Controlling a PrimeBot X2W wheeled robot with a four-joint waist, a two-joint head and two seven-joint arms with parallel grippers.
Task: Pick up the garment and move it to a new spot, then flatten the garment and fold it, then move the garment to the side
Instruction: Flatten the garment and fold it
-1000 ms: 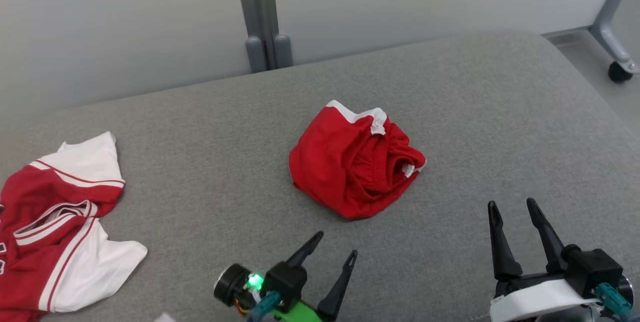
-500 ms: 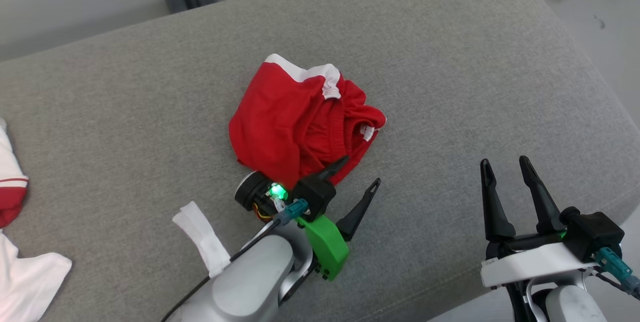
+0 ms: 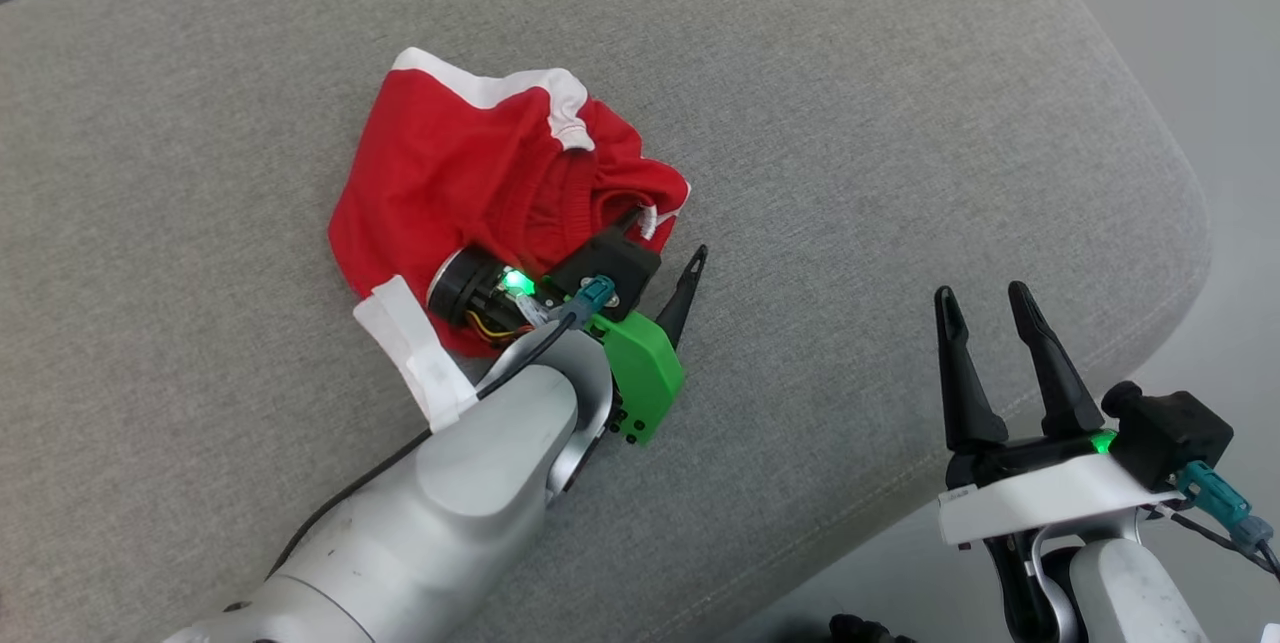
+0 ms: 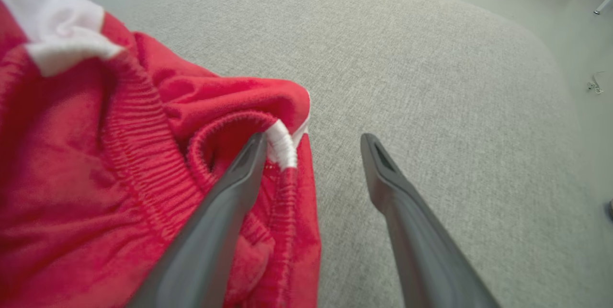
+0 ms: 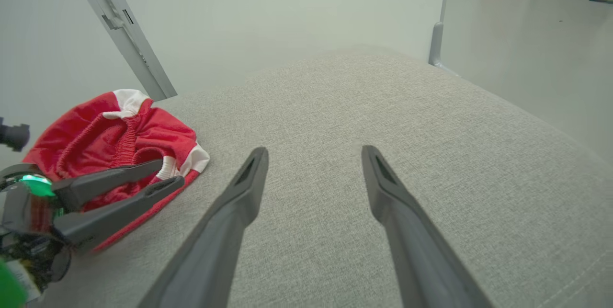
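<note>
Grey cushion (image 3: 900, 73), pale wall (image 5: 287, 1)

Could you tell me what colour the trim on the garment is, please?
White trim on a red garment; clearest in the left wrist view.

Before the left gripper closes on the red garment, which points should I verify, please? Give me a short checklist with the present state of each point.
1. The left gripper is open: ok.
2. An edge of the red garment with white trim lies between its fingers: ok. One finger is at the elastic waistband, the other is over the grey fabric-covered surface.
3. The fingers are low enough to pinch the cloth: cannot tell.
4. The right gripper is open and apart from the garment: ok.
5. There is bare surface beside the garment for a new spot: ok.
</note>
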